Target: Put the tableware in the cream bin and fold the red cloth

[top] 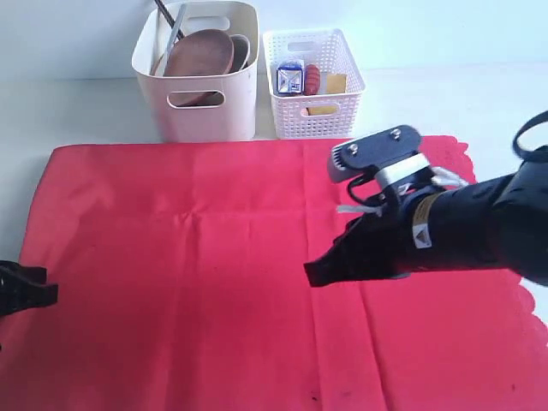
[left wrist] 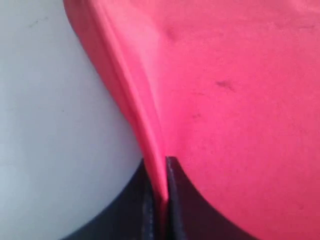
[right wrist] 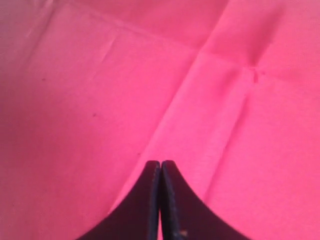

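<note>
The red cloth (top: 197, 274) lies spread flat over most of the table, its scalloped edge on the right side. At the cloth's left edge my left gripper (top: 38, 291) is shut on the red cloth (left wrist: 220, 100), a pinched fold of the hem running between its black fingertips (left wrist: 175, 172). My right gripper (top: 312, 276) hovers over the cloth's middle, shut with nothing in it, its fingers (right wrist: 170, 172) pressed together above a crease. The cream bin (top: 201, 77) stands behind the cloth and holds the round wooden plate (top: 199, 56), a white bowl (top: 242, 50) and long utensils (top: 171, 34).
A white lattice basket (top: 312, 86) with food items and a small blue-white carton (top: 289, 77) stands right of the cream bin. White table shows behind and left of the cloth (left wrist: 50, 125).
</note>
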`<state>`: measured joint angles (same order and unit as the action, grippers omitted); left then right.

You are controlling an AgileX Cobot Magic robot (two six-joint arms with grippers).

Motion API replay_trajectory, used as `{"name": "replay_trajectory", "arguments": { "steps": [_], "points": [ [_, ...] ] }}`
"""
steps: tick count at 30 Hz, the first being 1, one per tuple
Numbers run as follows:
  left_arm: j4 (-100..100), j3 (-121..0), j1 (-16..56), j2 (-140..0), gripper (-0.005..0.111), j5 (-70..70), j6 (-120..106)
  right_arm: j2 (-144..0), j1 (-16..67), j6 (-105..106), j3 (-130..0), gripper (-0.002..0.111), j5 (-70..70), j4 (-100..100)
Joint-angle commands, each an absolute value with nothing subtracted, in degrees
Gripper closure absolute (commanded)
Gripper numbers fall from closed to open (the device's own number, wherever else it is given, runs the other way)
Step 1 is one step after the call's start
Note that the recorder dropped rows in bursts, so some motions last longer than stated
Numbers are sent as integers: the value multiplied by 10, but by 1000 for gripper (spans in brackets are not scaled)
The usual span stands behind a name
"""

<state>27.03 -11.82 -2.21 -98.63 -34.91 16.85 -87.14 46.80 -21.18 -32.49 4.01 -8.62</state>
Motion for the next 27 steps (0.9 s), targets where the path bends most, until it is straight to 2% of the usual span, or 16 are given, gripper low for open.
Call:
{"name": "replay_trajectory", "arguments": {
  "steps": [1,5,11,16,27],
  "points": [
    [207,-147,-22,-980,106,-297,145,-910,516,-210,-326,108,-6,-86],
    [127,-160,-22,-943,106,-275,98,-946,558,-216,-355,108,8,-74],
    [118,-175,-22,-844,106,-230,95,-1027,597,-214,-430,108,36,-77],
    [144,-175,-11,-733,106,-180,112,-1089,600,-208,-508,108,146,-75],
    [182,-175,143,-537,106,-93,139,-1112,606,-185,-544,108,168,-60]
  ]
}}
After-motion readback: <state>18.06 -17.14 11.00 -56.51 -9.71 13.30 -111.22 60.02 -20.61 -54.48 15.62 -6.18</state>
